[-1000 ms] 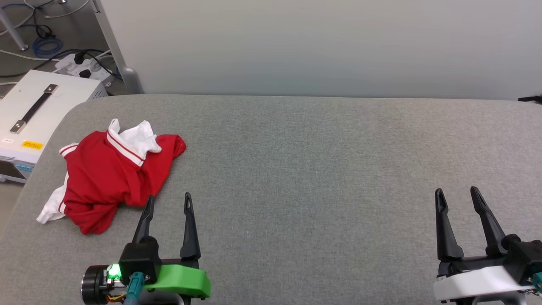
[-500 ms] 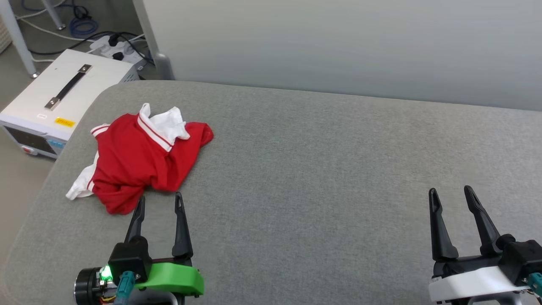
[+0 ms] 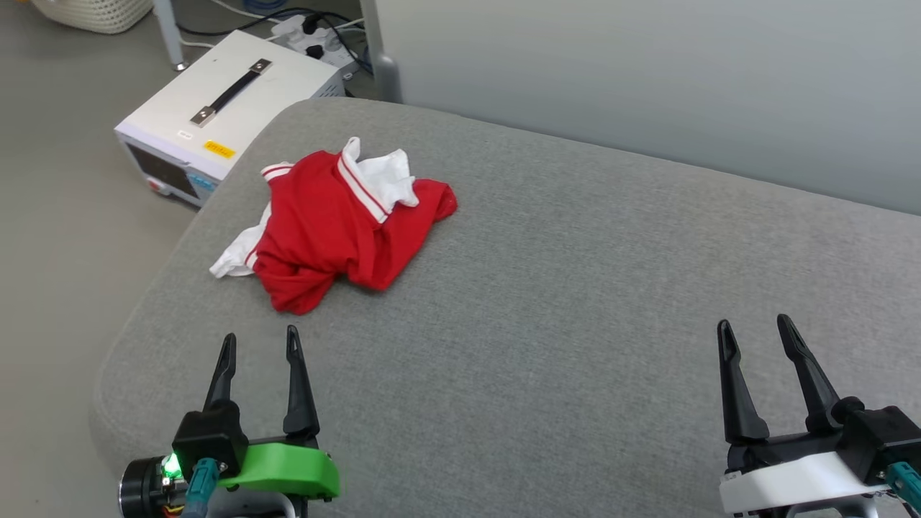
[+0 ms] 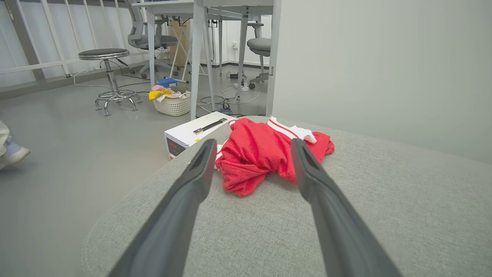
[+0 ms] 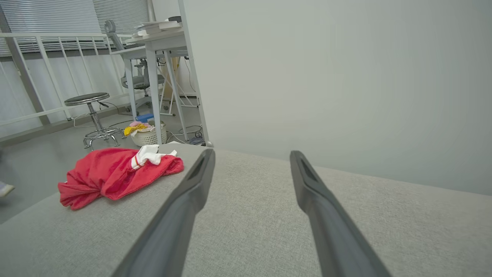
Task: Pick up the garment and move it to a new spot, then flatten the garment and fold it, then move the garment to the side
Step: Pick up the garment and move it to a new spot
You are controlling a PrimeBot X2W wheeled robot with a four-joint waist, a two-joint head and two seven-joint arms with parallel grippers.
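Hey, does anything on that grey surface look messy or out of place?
Only the garment: it lies crumpled in a heap near the left end of the grey surface, white sleeves bunched and twisted. Nothing looks spilled or damaged.

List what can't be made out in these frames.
The garment: crumpled in every view; its own folds hide the underside and any print.
The white box: panel readout too small in the head view; in the left wrist view the edge of the grey surface hides its lower part.
A person's foot: cut off by the left wrist view's left edge.
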